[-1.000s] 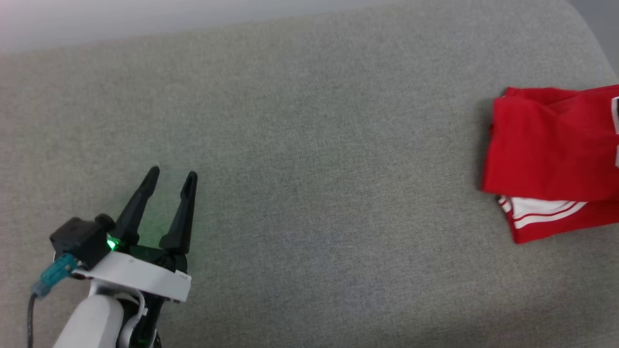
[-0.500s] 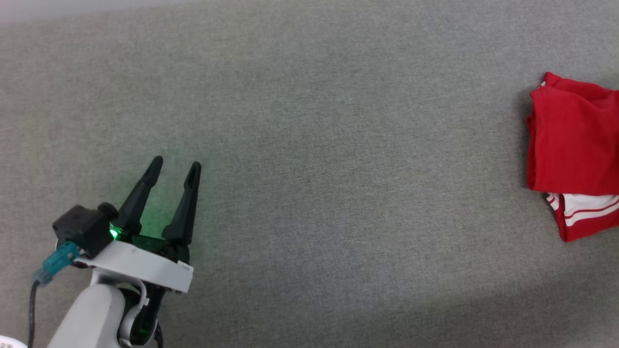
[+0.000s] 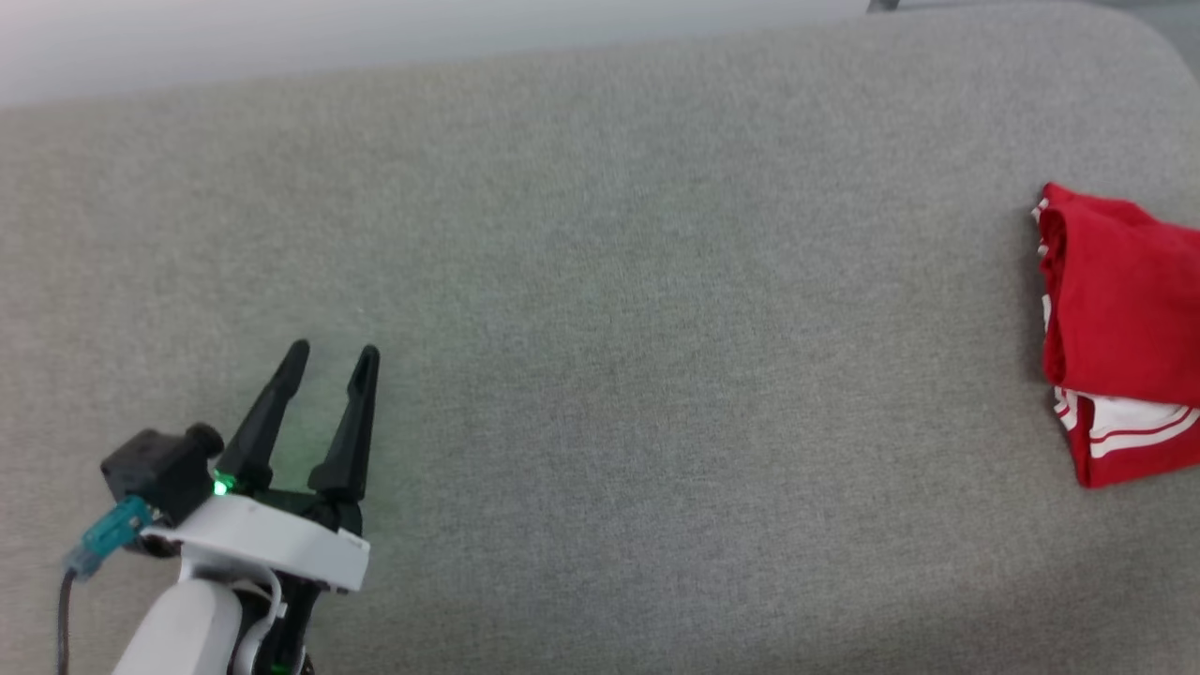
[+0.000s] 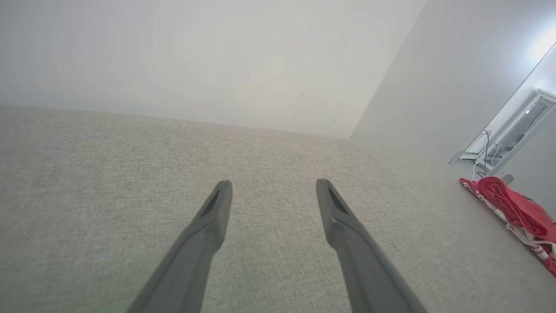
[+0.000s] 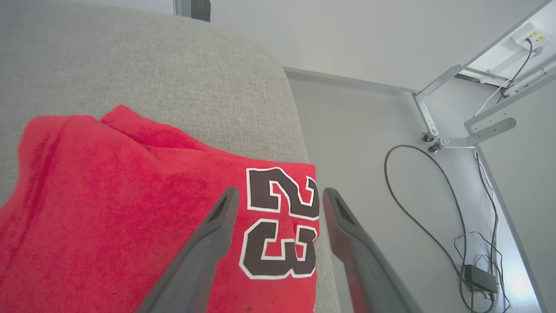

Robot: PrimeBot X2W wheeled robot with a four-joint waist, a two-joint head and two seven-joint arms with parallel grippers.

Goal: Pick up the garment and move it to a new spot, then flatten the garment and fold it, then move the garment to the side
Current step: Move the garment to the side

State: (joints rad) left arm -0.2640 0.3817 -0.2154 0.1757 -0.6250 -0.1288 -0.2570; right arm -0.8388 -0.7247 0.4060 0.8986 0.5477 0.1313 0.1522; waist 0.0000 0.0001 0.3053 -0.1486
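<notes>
The garment (image 3: 1120,323), a red jersey with white striped trim, lies folded at the right end of the grey cushion (image 3: 600,300). In the right wrist view the garment (image 5: 108,208) shows black numbers outlined in white, right at the cushion's edge. My right gripper (image 5: 280,195) hovers open over those numbers, its fingers apart and nothing between them. My left gripper (image 3: 330,352) stands open over bare cushion at the lower left, far from the garment. In the left wrist view the left gripper (image 4: 273,187) holds nothing, and the garment (image 4: 517,211) lies far off to the right.
Past the cushion's right edge lies pale floor (image 5: 369,143) with a black cable (image 5: 417,226), a small power box (image 5: 480,278) and white desk legs (image 5: 434,108). A pale wall (image 4: 217,56) runs behind the cushion.
The head camera has shifted, so the garment sits nearer the right edge of its view. The left gripper stays open in much the same place.
</notes>
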